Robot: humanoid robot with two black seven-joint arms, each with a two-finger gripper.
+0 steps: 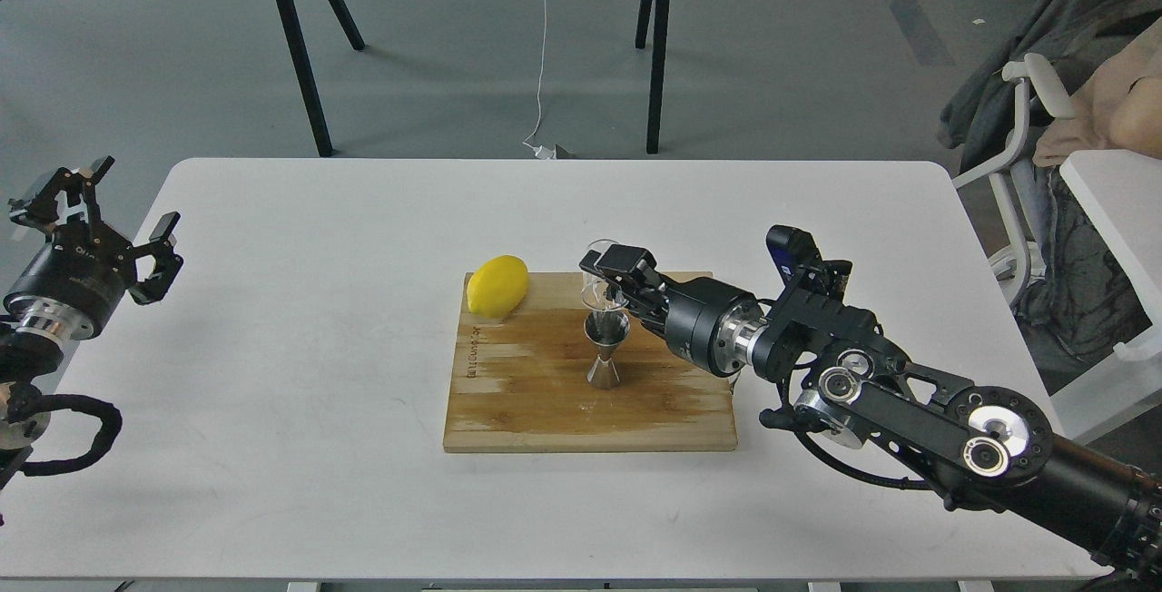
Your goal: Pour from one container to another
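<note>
The steel hourglass jigger (605, 350) stands upright near the middle of the wooden cutting board (545, 410). Just above and behind its mouth hangs the small clear glass cup (599, 281), tilted toward the jigger, with my right gripper (615, 285) shut on it. The cup is partly hidden by the black fingers. At the table's far left edge, well away from the board, my left gripper (113, 215) stands open with nothing in it.
A yellow lemon (497, 285) lies on the board's back left corner. The white table (318, 238) carries only the board. A chair with clothes and a person's arm (1089, 120) are off the right side; black table legs stand behind.
</note>
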